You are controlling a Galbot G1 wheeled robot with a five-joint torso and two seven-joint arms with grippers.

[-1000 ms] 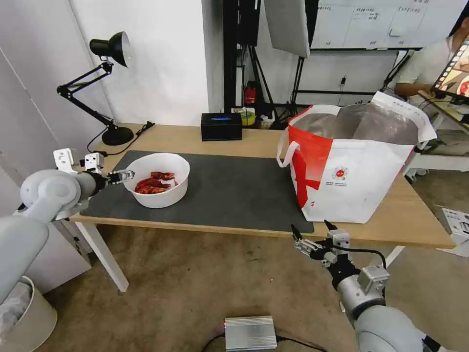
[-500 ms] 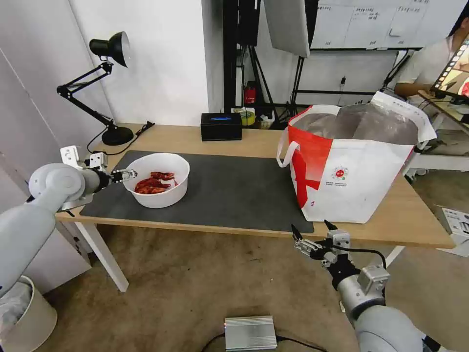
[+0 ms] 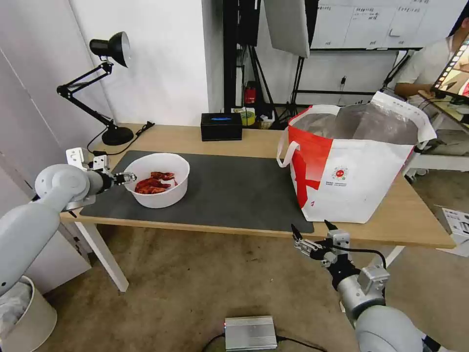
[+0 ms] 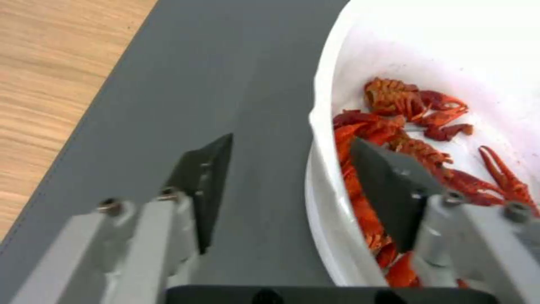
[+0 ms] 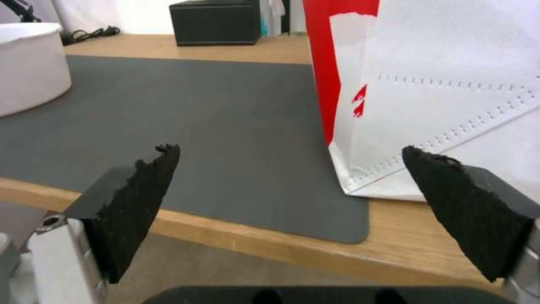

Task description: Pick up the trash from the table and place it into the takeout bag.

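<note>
I have the left gripper at the bowl, jaws spread and straddling its near rim: one finger over the crayfish shells inside, the other over the mat outside. The bowl sits on the mat, well apart from the takeout bag. My right gripper hangs wide open above the table edge, near the bag.

The white bowl of red shells has its rim between the open left jaws; the big bag stands far off.
</note>
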